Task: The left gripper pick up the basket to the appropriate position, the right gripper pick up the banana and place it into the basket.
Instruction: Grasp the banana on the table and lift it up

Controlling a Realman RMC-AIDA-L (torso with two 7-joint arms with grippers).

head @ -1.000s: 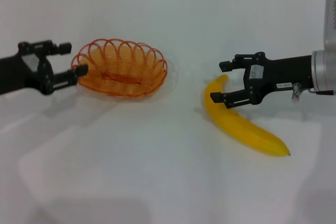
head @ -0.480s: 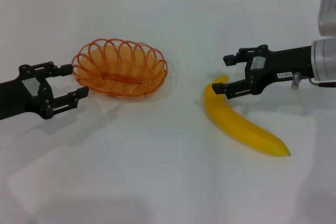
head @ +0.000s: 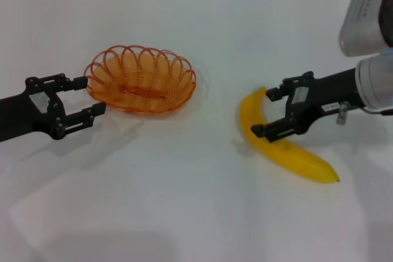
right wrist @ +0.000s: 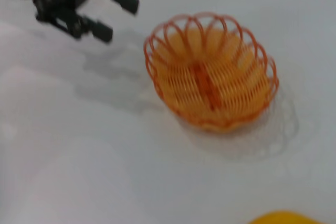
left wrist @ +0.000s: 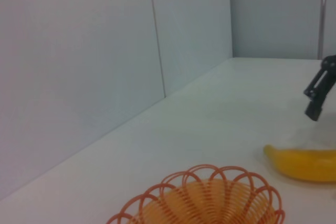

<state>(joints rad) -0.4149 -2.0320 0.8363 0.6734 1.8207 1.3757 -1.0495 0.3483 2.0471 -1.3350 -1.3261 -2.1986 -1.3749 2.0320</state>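
The orange wire basket (head: pixel 140 78) sits on the white table (head: pixel 184 200) with nothing in it. The left gripper (head: pixel 81 101) waits just beside the basket's left end, fingers apart, not touching it. Well to the right of the basket lies the yellow banana (head: pixel 279 139). The right gripper (head: pixel 268 110) has its fingers spread above the banana. A pale wall (left wrist: pixel 105 51) stands behind the basket.

The black two-fingered left gripper (head: pixel 81 96) reaches in from the left on a plain black forearm, held level, its fingers spread apart and holding nothing. The black two-fingered right gripper (head: pixel 263 110), on a white-labelled forearm with a white-and-silver wrist, angles in from the right, fingers spread wide.
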